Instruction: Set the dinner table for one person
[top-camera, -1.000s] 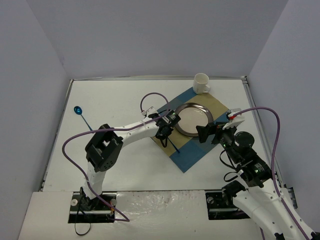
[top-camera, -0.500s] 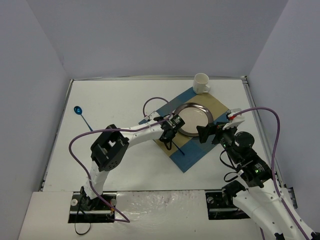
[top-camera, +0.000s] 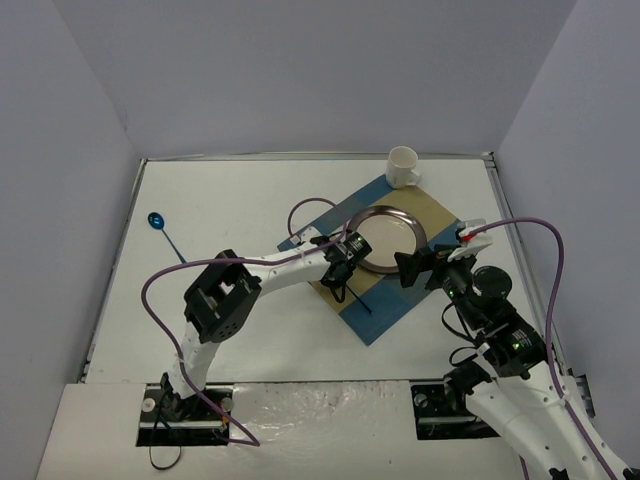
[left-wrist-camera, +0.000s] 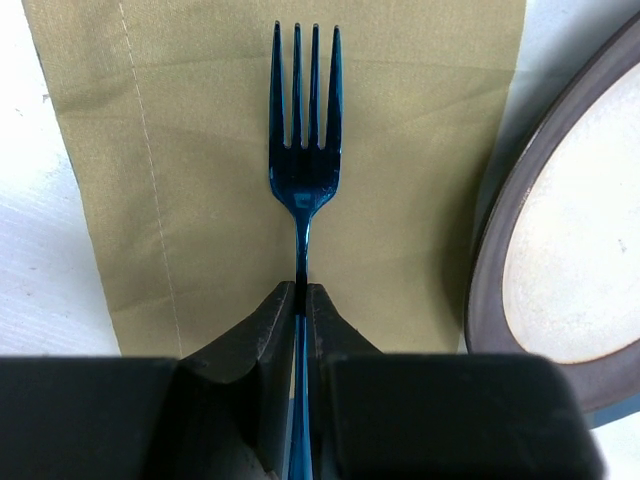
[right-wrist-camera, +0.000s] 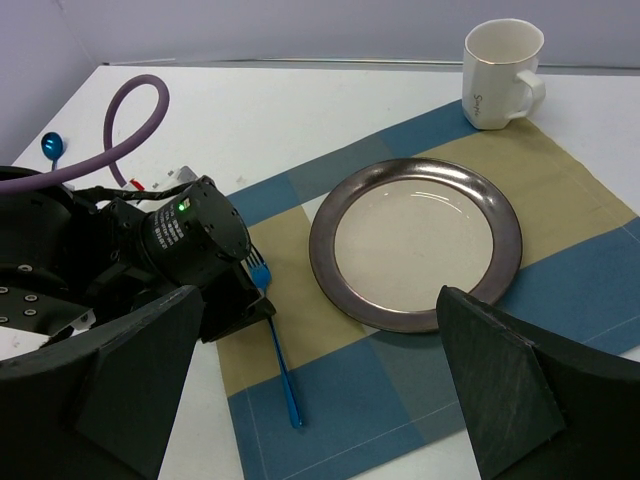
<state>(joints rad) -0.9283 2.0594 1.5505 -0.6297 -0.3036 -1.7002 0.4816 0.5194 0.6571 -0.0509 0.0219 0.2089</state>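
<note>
On the woven checked placemat (left-wrist-camera: 200, 150), left claw (left-wrist-camera: 302, 300) pinches slim blue fork (left-wrist-camera: 305, 130); right claw (right-wrist-camera: 320, 340) gapes.

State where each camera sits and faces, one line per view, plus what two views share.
Top: above and behind the arms, looking down on the table; both arms show.
Left wrist: on the left hand, looking down its shut fingers at the fork they pinch.
Right wrist: on the right hand, facing plate and mug; its open fingers frame the view.
Shared: both wrist views show fork and plate.
</note>
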